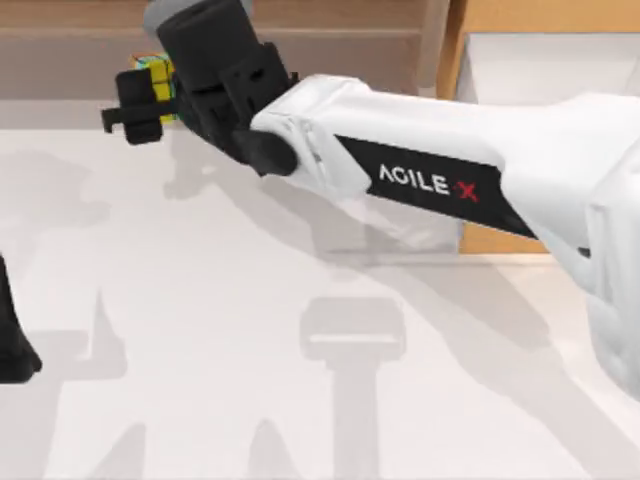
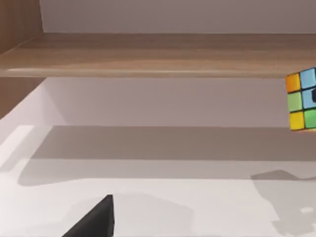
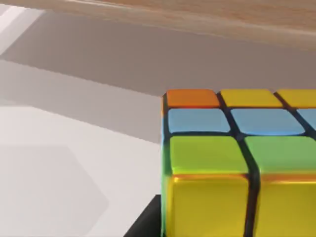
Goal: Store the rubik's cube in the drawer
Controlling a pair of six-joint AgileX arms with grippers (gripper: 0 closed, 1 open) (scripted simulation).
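The long white right arm with white AgileX lettering on a black band is reaching across the pale white table (image 1: 200, 330) toward the brown wooden shelf (image 1: 330, 40) at the back. Its black right gripper (image 1: 138, 105) is sitting just in front of that shelf, near the shelf's left part as seen from above. The gripper is holding the small rubik's cube of yellow, green, blue and orange squares (image 1: 155, 78) between its jaws, and the jaws are closed snugly on the cube's sides. The cube is hanging up off the table, with its dark shadow lying on the white top below it in the left wrist view, where the cube (image 2: 302, 98) is floating in front of the shelf board (image 2: 158, 54). In the right wrist view the cube (image 3: 237, 163) is looking very big and close, with an orange and yellow row on top, then blue, then green, then yellow, and the shelf edge (image 3: 197, 15) is running behind it. The big box drawer with the light orange-wood front and white inside walls (image 1: 540, 60) is standing to the right of the shelf, well apart from the cube, partly hidden under the white arm. The black left gripper (image 1: 12, 345) is resting far from the shelf at the table's left edge, and I cannot tell how its jaws are standing.
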